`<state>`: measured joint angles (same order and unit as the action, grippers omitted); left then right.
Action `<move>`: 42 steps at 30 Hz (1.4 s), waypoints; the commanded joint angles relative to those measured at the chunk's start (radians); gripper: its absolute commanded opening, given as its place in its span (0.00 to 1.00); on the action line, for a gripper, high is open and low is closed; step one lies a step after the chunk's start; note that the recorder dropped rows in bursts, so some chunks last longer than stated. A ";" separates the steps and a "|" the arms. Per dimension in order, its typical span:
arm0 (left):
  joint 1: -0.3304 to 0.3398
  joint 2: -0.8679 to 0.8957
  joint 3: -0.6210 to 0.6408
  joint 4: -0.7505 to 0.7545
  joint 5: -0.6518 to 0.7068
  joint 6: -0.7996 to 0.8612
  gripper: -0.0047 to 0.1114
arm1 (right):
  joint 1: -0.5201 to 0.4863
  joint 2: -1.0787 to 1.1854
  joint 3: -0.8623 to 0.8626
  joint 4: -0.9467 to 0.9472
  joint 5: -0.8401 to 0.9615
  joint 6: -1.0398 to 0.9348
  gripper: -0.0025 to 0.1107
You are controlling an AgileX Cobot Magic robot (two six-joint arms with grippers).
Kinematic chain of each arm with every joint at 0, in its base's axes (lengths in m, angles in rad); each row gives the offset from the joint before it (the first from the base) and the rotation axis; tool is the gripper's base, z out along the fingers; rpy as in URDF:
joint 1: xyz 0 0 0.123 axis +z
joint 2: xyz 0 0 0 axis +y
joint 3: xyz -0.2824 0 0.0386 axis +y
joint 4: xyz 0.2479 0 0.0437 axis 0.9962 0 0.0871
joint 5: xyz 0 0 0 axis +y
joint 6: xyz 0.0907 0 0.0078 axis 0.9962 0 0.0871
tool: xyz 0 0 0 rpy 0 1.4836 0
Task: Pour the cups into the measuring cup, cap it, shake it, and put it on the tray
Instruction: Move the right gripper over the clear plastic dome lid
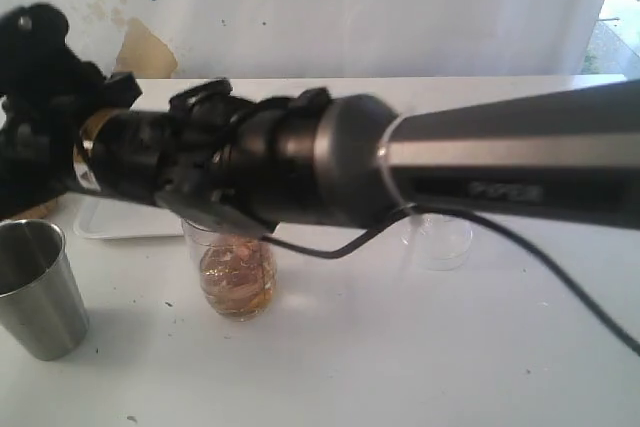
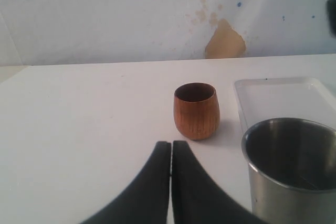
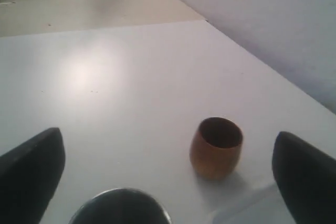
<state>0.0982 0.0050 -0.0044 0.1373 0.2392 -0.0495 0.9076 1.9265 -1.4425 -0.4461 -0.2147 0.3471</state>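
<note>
Left jaws pressed together, brown cup just ahead of them, steel tumbler close beside, right jaws spread wide, same cup ahead between them

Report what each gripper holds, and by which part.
Nothing is held. The left gripper is shut with nothing between its fingers; the right gripper stands open, the brown wooden cup standing untouched on the table ahead.

2 low wrist views, shared wooden cup
</note>
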 commanded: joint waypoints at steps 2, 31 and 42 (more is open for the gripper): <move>0.000 -0.005 0.004 -0.002 0.000 0.002 0.05 | -0.001 -0.202 -0.003 0.005 0.324 -0.003 0.95; 0.000 -0.005 0.004 -0.002 0.000 0.002 0.05 | -0.590 -0.095 0.001 0.258 1.217 -0.102 0.38; 0.000 -0.005 0.004 -0.002 0.000 0.002 0.05 | -0.590 -0.050 0.001 0.264 1.201 -0.162 0.45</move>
<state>0.0982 0.0050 -0.0044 0.1373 0.2416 -0.0495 0.3245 1.8750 -1.4425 -0.1824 1.0000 0.1989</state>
